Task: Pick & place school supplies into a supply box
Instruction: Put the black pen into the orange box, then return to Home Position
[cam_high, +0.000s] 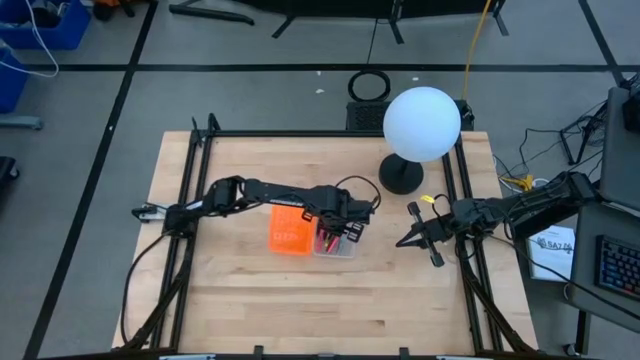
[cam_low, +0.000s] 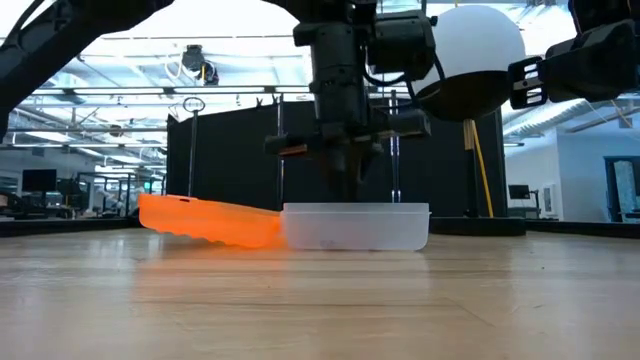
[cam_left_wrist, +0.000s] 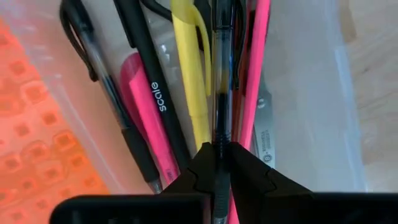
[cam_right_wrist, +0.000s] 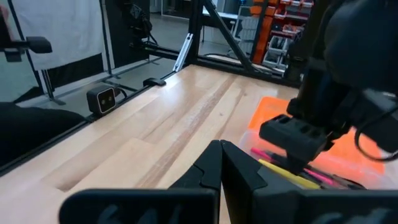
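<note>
The clear supply box (cam_high: 337, 246) sits mid-table; it also shows in the low view (cam_low: 355, 227). Inside lie black pens (cam_left_wrist: 149, 93), a pink marker (cam_left_wrist: 144, 112), a yellow pen (cam_left_wrist: 193, 93), a pink pencil (cam_left_wrist: 256, 81) and the scissors' silver blade (cam_left_wrist: 265, 134). My left gripper (cam_left_wrist: 219, 165) points down into the box, shut on a clear-barrelled black pen (cam_left_wrist: 220, 81). My right gripper (cam_high: 408, 240) waits shut to the right of the box, high over the table. My left gripper pinches the clear-barrelled pen between its two fingers (cam_left_wrist: 249, 171) at the dark section of the barrel (cam_left_wrist: 219, 149), coming from above. The pen runs lengthwise in the box, over the other pens. Whether it rests on them or hangs clear I cannot tell.
An orange perforated lid (cam_high: 290, 230) lies against the box's left side, one edge propped on it (cam_low: 210, 220). A lamp with a white globe (cam_high: 422, 123) stands on a black base (cam_high: 401, 176) at the far right. Black frame rails (cam_high: 192, 190) run along both table sides.
</note>
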